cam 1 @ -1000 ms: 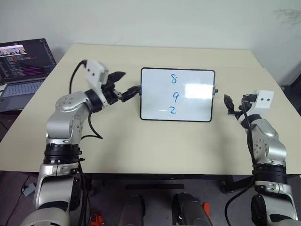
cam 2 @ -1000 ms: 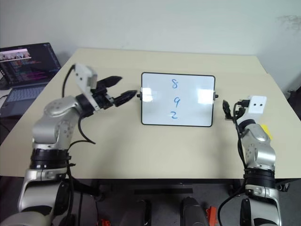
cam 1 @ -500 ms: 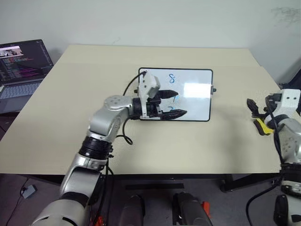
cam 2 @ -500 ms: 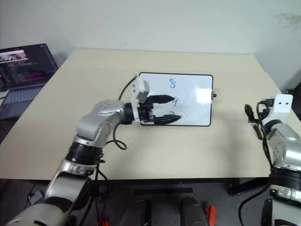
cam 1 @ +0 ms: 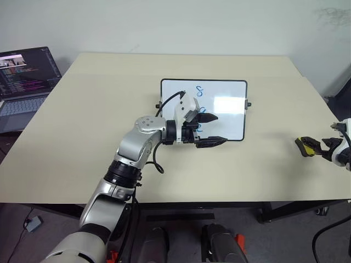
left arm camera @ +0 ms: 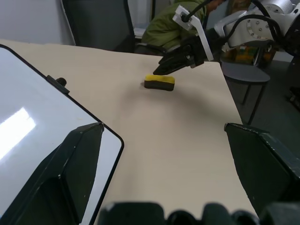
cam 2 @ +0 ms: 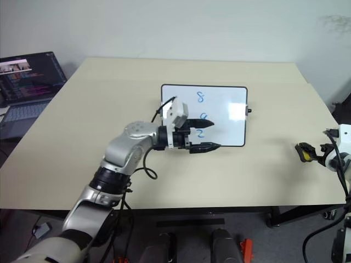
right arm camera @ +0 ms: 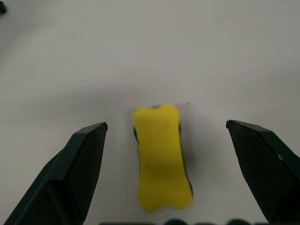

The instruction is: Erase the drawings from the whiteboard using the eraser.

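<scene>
The yellow eraser (right arm camera: 162, 158) lies on the table well to the right of the whiteboard (cam 1: 225, 93), squarely between the spread fingers of the right gripper (right arm camera: 166, 140), its long axis along them, while the left gripper (cam 1: 211, 129), also spread, hovers over the whiteboard.

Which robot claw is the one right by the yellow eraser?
The right gripper. Its two open fingers stand on either side of the yellow eraser, not touching it. The left gripper, also open, hangs over the whiteboard's near edge instead.
</scene>
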